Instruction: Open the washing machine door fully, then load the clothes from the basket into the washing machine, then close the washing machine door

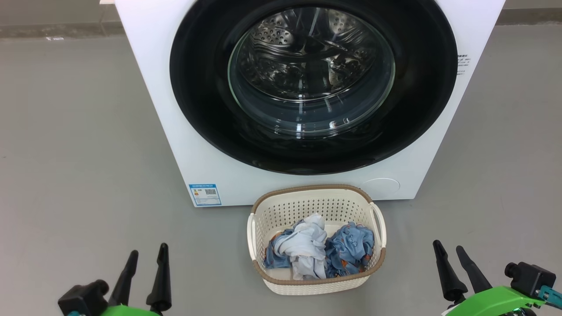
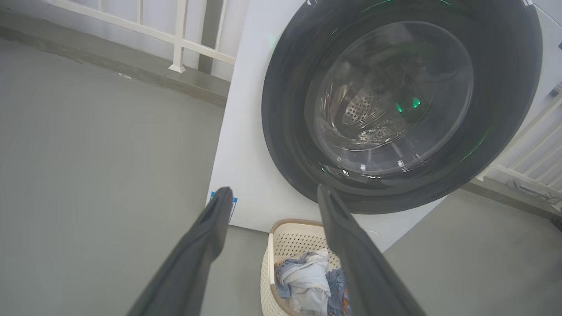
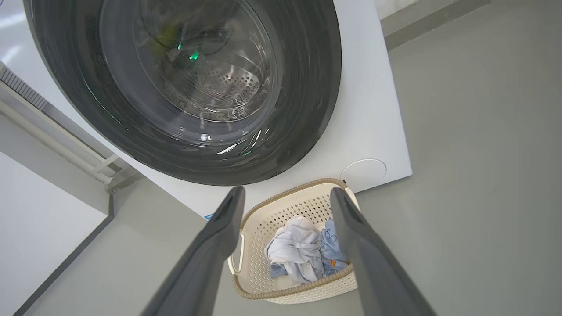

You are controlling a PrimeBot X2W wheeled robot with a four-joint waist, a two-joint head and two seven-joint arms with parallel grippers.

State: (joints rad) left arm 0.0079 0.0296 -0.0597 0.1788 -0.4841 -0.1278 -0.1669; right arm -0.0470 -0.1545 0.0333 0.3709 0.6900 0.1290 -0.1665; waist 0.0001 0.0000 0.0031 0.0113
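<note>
Since the door (image 1: 311,74) is shut against the washer (image 1: 158,87), the left gripper (image 1: 148,250) and right gripper (image 1: 448,245) sit low with jaws apart and empty, either side of the basket (image 1: 307,189), which holds the clothes (image 1: 316,252) just before the washer, within reach.

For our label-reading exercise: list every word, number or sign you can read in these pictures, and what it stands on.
Blue label sticker, low on the washing machine: print and a square code, too small to read.
Small dark print near the machine's right edge: too small to read.
Nothing legible anywhere.
</note>
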